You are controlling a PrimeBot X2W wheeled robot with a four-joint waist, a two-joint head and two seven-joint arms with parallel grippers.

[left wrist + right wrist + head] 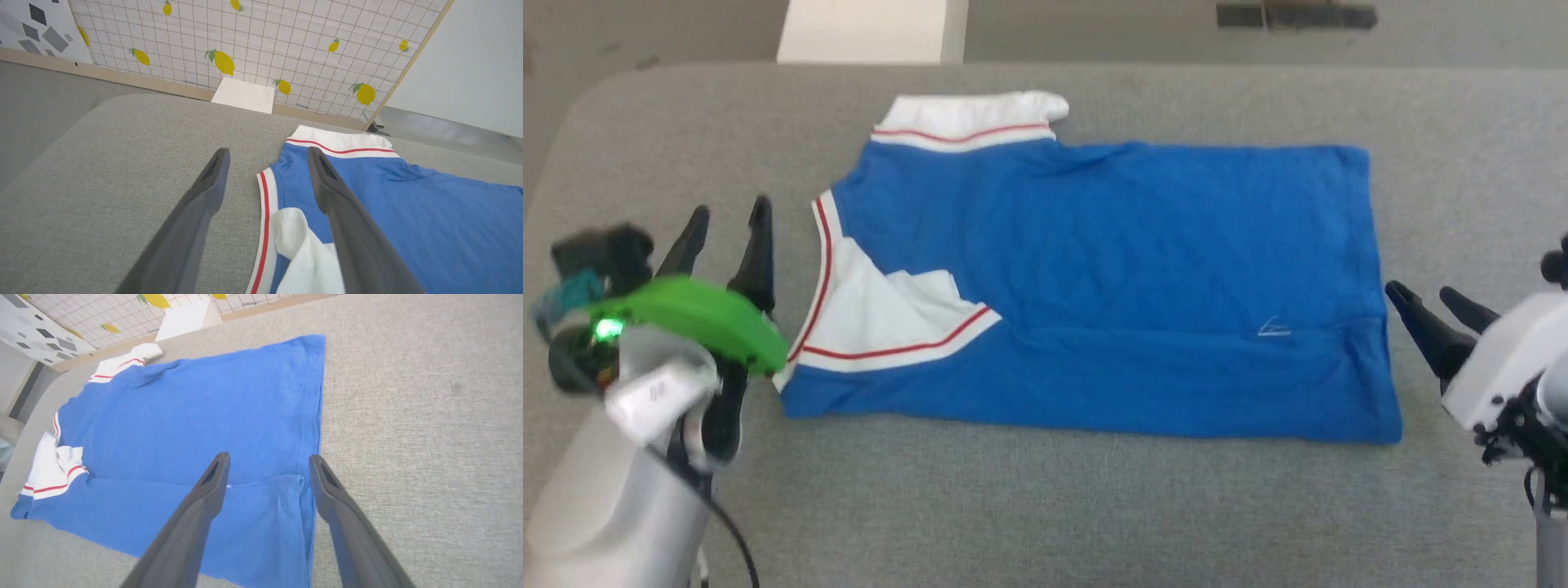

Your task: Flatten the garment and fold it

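The garment point(1111, 278), a bright blue T-shirt with white, red-striped trim, lies spread across the grey padded table point(1094, 506), its near side folded over along a crease. Its collar end points left and its hem right. My left gripper point(727, 216) is open beside the collar, just off the cloth, with nothing between its fingers. In the left wrist view the collar trim point(265, 196) sits between the spread fingers point(212, 179). My right gripper point(1429, 298) hovers open at the hem edge. The right wrist view has the garment point(196, 428) under the open fingers point(327, 486).
A white box point(866, 31) stands beyond the table's far edge. Behind it in the left wrist view is a lemon-patterned grid screen point(261, 45). Bare grey table surface runs along the front and both ends of the shirt.
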